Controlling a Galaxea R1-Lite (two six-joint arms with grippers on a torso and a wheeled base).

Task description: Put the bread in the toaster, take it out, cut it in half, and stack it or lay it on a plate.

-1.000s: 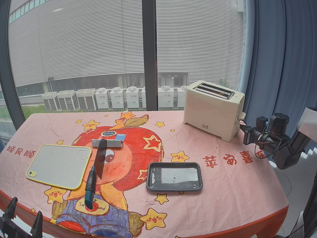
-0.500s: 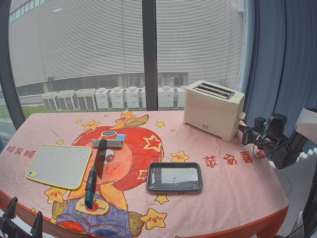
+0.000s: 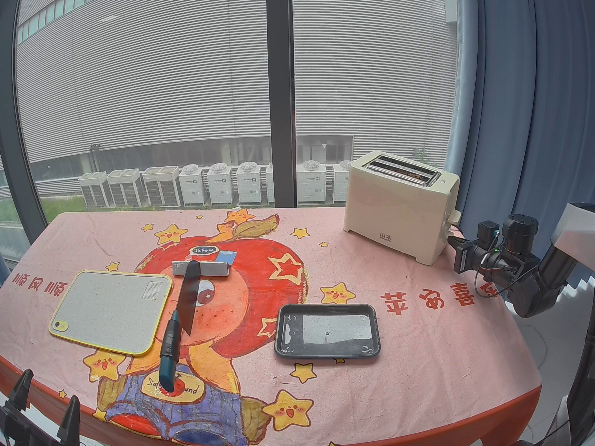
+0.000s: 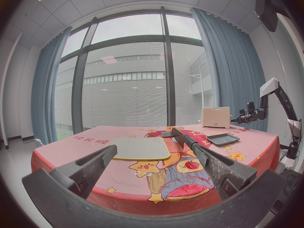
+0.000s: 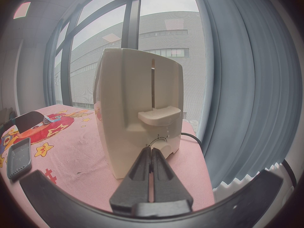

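Since a second ago the right gripper [image 3: 453, 241] has edged in from the table's right edge toward the toaster [image 3: 400, 209] and now sits just beside its lever end, fingers pressed together on nothing. In the right wrist view its tips [image 5: 151, 151] lie below the lever [image 5: 160, 115], in front of the dial; whether they touch the casing cannot be told. The toaster stands at the far right of the table [image 3: 434, 354], its lever end facing a narrow strip of cloth before the curtain [image 3: 527, 94]. Its top slots look dark and brownish; I cannot tell whether bread is inside. The plate [image 3: 327, 347] lies near the front middle, well apart from the toaster, with open cloth between them. The knife [image 3: 180, 317] lies just beside the board's right edge, blade tip over a small grey block [image 3: 214, 269], handle toward the front edge. The board [image 3: 105, 311] sits near the front left. The left gripper [image 4: 154, 148] hangs off the front left edge, fingers wide apart.
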